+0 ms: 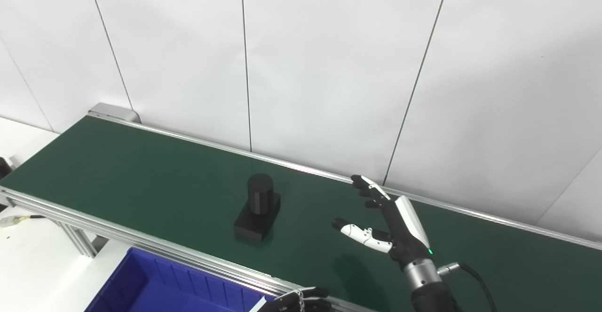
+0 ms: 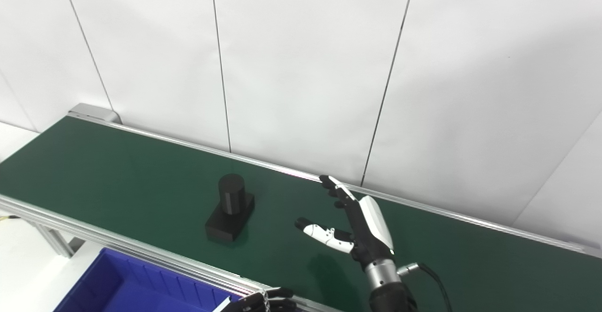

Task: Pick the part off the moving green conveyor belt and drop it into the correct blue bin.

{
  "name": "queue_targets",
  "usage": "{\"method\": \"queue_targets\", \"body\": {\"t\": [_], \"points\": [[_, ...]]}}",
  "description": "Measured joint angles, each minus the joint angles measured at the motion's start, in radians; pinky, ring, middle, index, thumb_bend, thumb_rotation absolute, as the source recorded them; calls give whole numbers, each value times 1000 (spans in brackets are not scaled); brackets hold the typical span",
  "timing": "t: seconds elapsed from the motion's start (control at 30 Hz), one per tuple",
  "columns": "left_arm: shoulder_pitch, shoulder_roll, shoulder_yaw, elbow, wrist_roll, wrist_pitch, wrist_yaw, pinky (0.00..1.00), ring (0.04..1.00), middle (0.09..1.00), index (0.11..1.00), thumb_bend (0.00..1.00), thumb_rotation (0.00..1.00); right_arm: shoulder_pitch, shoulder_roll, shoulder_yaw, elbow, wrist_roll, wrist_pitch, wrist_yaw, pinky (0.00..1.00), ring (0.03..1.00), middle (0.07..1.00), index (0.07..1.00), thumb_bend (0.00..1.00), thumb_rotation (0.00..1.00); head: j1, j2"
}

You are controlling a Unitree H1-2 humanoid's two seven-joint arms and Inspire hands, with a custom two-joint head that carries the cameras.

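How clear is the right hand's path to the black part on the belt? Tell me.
Probably clear. The right hand hangs open over the green belt, with only bare belt between it and the black part.

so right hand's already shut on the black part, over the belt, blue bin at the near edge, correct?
Not quite. In the left eye view the right hand is open, apart from the black part, which sits on the belt. Blue bin placement is right.
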Motion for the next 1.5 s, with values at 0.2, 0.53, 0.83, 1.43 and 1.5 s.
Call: {"method": "queue_targets", "body": {"t": [0.2, 0.53, 0.83, 1.43, 1.5], "points": [[0, -1, 0, 0, 0, -2, 0, 768, 764, 773, 807, 1000, 322, -25, 28, 4, 71, 2, 0, -13, 752, 840, 865, 877, 760, 591, 0, 2], [0, -1, -1, 1, 0, -4, -1, 769, 767, 776, 805, 1000, 313, -67, 36, 26, 111, 2, 0, -19, 758, 839, 863, 880, 746, 550, -2, 5], [-2, -12, -4, 7, 1, -4, 0, 765, 768, 774, 802, 1000, 305, -109, 58, 46, 201, -3, 0, -28, 807, 847, 855, 875, 786, 547, 15, 2], [-7, -38, -11, 23, 10, -26, 12, 771, 770, 777, 802, 1000, 306, -200, 81, 59, 447, 4, -12, -84, 795, 852, 841, 872, 815, 503, 37, 8], [-7, -38, -12, 23, 10, -26, 14, 771, 770, 777, 802, 1000, 306, -211, 85, 62, 464, 4, -26, -92, 792, 852, 841, 871, 821, 503, 37, 8]]}}
